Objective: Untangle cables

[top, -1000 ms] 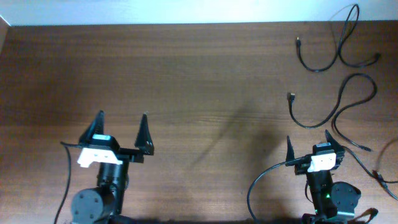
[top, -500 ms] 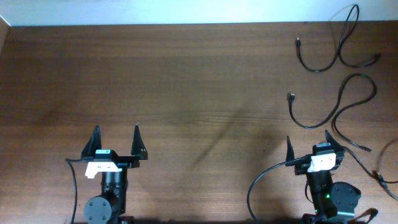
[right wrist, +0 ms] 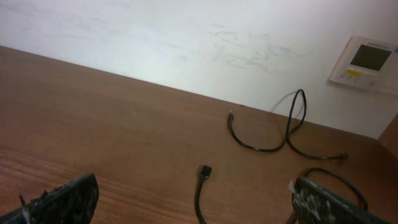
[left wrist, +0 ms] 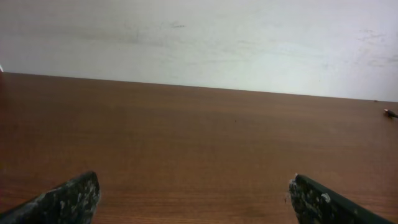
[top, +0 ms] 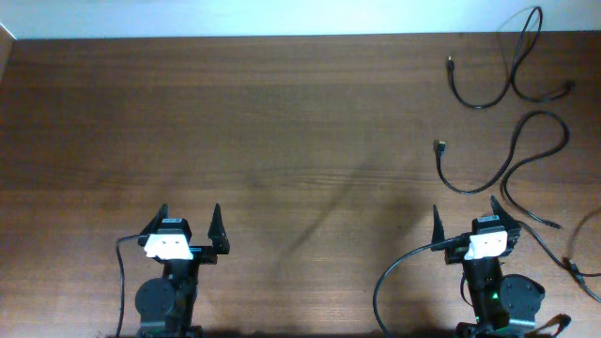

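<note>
Seemingly nearly done: cables [top: 439, 146] lie separate at upper right; left gripper [top: 189, 212] and right gripper [top: 464, 207], both spread, hold nothing.

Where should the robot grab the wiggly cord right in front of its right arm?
Probably just behind the plug end of that cord, coming straight down from above with the open right tool. That stretch lies flat on the table, fairly straight and apart from the cord by the wall, while its far loop bends back on itself.
</note>
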